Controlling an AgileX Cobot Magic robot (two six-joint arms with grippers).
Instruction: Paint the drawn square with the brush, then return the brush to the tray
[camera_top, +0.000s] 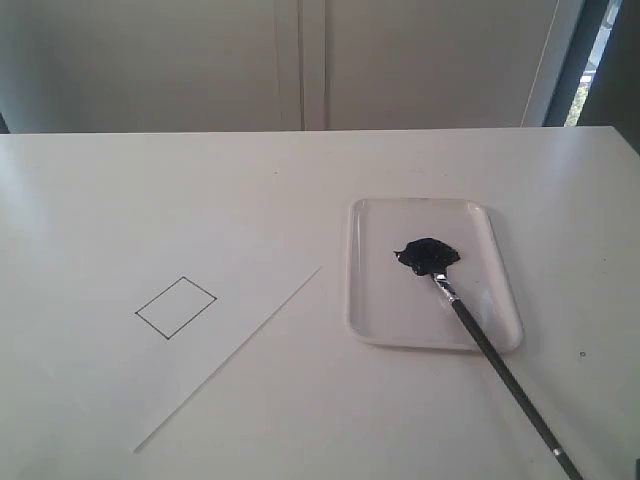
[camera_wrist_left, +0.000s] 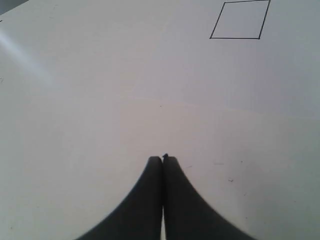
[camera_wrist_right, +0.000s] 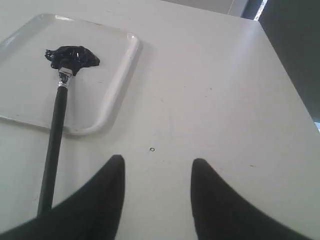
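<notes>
Exterior view takes in a white table (camera_top: 300, 170) with a flat white paper sheet (camera_top: 100, 380) on its left half and the tray (camera_top: 400, 300) close beside it on the right; neither arm shows here. The brush (camera_top: 500, 365) lies slantwise, its bristles in the dark paint blob (camera_top: 430, 255) on the tray, its black handle crossing the tray's near rim and running out over the table toward the near right corner of the view. The drawn square (camera_top: 176, 307) is an unfilled thin black outline on the paper, with no paint in it. In the right wrist view the right gripper (camera_wrist_right: 158, 160) hangs above bare table just beside the tray (camera_wrist_right: 115, 95), its two dark fingers (camera_wrist_right: 210, 200) standing wide apart with nothing between them. The brush (camera_wrist_right: 55, 140) runs along the outer side of one finger and passes out of sight behind it, so whether they touch cannot be told; the ferrule and the paint blob (camera_wrist_right: 72, 55) lie farther ahead on the tray. In the left wrist view the left gripper (camera_wrist_left: 163, 159) has its fingers pressed together, empty, above plain white surface, with the drawn square (camera_wrist_left: 240, 20) well ahead of the tips and off to one side.
</notes>
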